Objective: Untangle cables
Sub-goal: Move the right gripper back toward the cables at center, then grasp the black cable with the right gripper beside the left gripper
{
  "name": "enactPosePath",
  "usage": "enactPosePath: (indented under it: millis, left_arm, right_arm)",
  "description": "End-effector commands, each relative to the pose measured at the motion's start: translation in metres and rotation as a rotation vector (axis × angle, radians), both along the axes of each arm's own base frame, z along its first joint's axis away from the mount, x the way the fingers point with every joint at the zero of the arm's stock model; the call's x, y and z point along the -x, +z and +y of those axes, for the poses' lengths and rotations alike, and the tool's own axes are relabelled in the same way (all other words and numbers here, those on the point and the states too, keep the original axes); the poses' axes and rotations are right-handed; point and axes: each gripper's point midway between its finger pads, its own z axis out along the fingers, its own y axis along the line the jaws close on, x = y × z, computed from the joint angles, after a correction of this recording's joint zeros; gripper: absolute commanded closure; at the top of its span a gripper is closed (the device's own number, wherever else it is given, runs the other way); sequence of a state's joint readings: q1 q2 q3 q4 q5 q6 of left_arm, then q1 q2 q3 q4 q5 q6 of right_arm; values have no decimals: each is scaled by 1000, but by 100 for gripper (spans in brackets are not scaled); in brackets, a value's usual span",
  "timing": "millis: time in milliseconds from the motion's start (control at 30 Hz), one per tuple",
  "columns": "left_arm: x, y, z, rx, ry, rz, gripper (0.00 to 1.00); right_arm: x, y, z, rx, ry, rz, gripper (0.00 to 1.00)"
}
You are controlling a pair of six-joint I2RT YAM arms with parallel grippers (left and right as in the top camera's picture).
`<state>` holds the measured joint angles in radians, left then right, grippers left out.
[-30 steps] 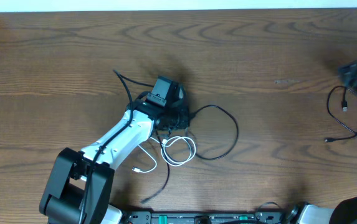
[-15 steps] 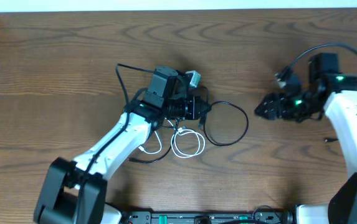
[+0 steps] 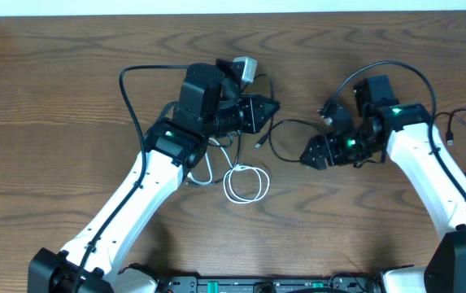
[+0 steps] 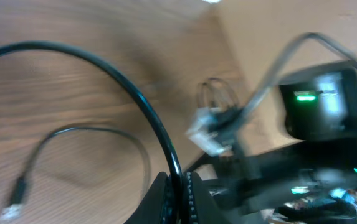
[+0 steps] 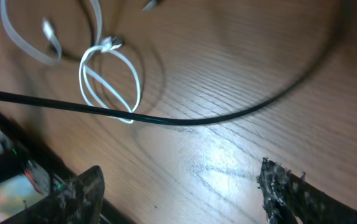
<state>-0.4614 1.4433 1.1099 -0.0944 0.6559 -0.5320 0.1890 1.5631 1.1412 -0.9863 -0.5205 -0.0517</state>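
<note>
My left gripper (image 3: pixel 270 107) is shut on a thin black cable (image 3: pixel 271 143), held above the table; in the left wrist view the cable (image 4: pixel 134 93) arcs up from between the closed fingers (image 4: pixel 178 190). A second black strand with a small plug end (image 4: pixel 15 200) lies on the wood below. The white cable (image 3: pixel 245 184) lies looped on the table under the left arm. My right gripper (image 3: pixel 310 155) is open, just right of the black cable's loop. In the right wrist view the black cable (image 5: pixel 184 121) runs across beyond the open fingers (image 5: pixel 181 193), with the white loop (image 5: pixel 109 81) behind it.
Another thin black cable (image 3: pixel 450 135) lies at the far right edge of the table. The thick black wire of the left arm (image 3: pixel 124 81) loops out to the left. The table's front rail (image 3: pixel 257 285) runs along the bottom.
My left gripper has moved up and toward the far side, pulling the black cable with it. My right gripper has moved left, closer to the cable loop.
</note>
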Motion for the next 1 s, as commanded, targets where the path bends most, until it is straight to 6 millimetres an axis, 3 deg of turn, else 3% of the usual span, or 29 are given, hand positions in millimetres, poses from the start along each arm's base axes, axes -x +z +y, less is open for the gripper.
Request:
enactPosePath:
  millis: [0,267,400,467,567,633,733,967]
  left_arm:
    - [21,31,-19,108,-141,-28,93]
    - [16,43,-21,141,-131,-67,93]
    - [16,42,-21,147,-124,-48,92]
    - [15,34,-19,122,-106,-23,93]
    - [5,-12,4,-58,38,66,93]
    - [2,-31,19,-143,116,111,93]
    - [2,-32,19,-132,128,130,93]
    - [0,-28,18,14,282,366,93]
  right_arm:
    - [5,-2,9,-4,144,-64,23]
    - [-4,1,13,-26,44,-46,23]
    - [-3,4,16,-49,133,-95,22]
    - [-5,4,16,-50,132,-103,21]
    - [-12,9,18,-56,132,-141,20]
    - [-13,18,25,-107,178,-182,20]
    - [-8,41,48,-272,302,-271,20]
    - [-12,77,73,-492,398,-403,21]
